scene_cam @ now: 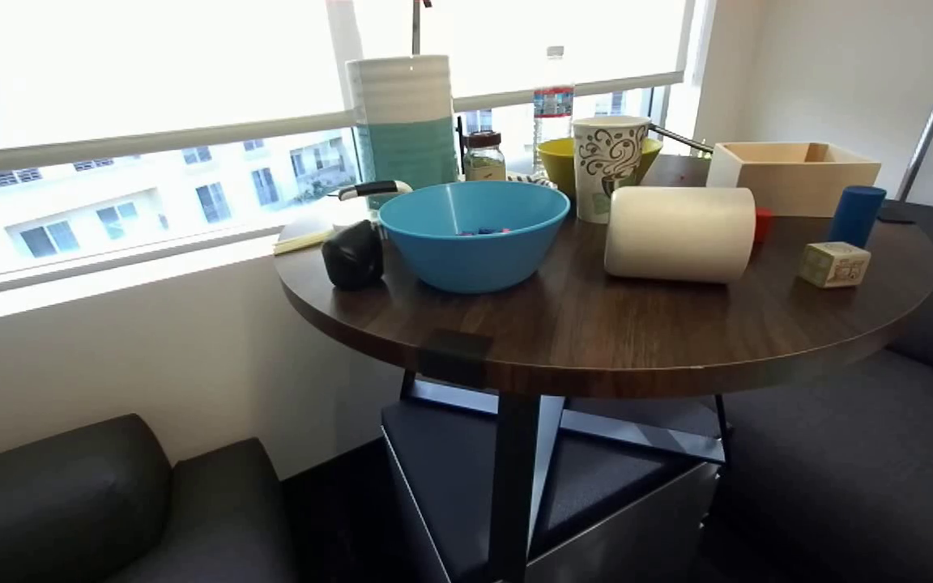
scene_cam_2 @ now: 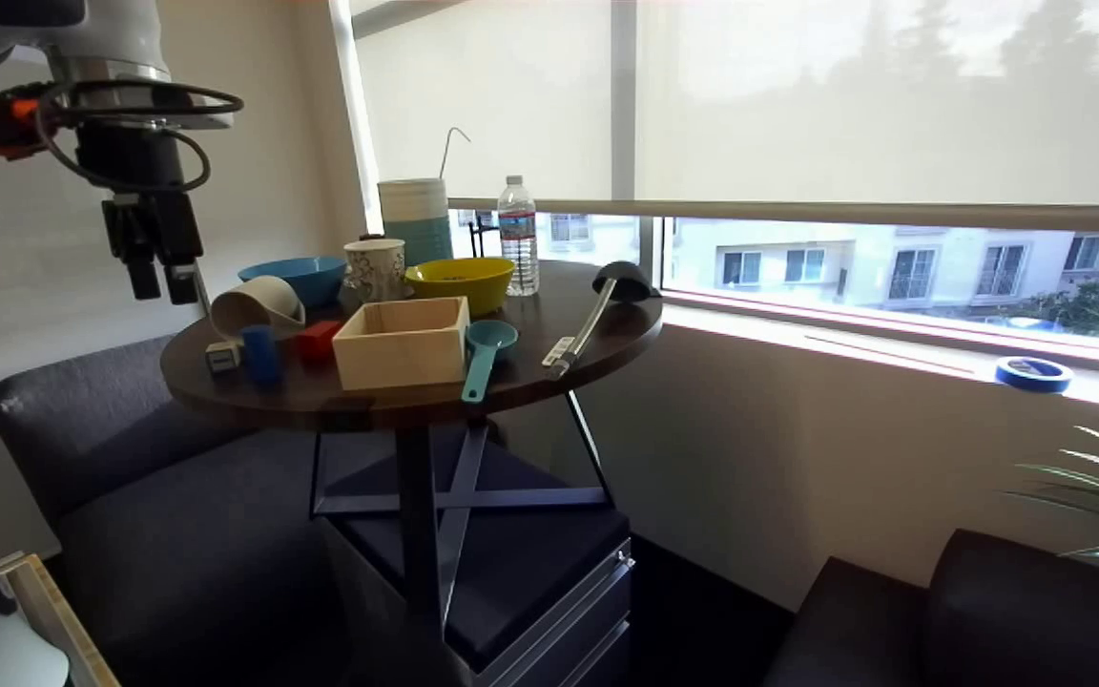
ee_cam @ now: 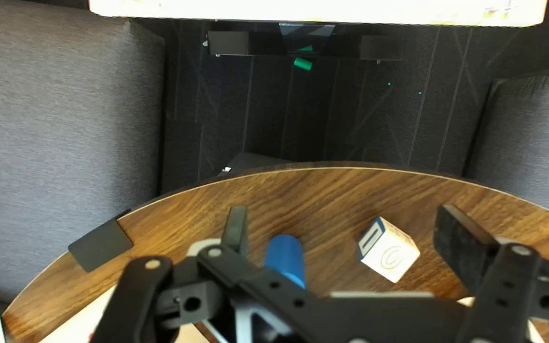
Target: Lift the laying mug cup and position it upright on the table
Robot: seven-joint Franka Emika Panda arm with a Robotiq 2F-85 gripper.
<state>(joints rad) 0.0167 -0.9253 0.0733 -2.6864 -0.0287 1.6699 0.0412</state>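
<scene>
Large plain cream-white cylindrical mug cup [scene_cam: 681, 235] lies on its side on the round, dark brown, glossy wooden table [scene_cam: 564, 336], right of centre in an exterior view, no hand or gripper on it. Left of it there, w/ a gap, the round blue bowl [scene_cam: 475, 255]; just behind, partly hidden, a white cup w/ dark swirls [scene_cam: 602, 166] stands upright. Small red block [scene_cam: 763, 224] peeks out past the mug's right end, can't tell if they touch. Further right: upright blue cylinder [scene_cam: 857, 214], & nearer, a pale wooden letter cube [scene_cam: 835, 265]. Far right, an open-topped pale wooden box [scene_cam: 794, 182].

Over to the arm: black two-finger gripper [ee_cam: 343, 233] hangs above the tabletop, fingers wide apart, nothing btwn them; cube & cylinder show below in the wrist view.

Progress? Approx. zero, I'd say. Left to do: reach the mug, grip, lift, turn it mouth-up, set down, let go. Red block prob. makes that right end tight, so watch it.
</scene>
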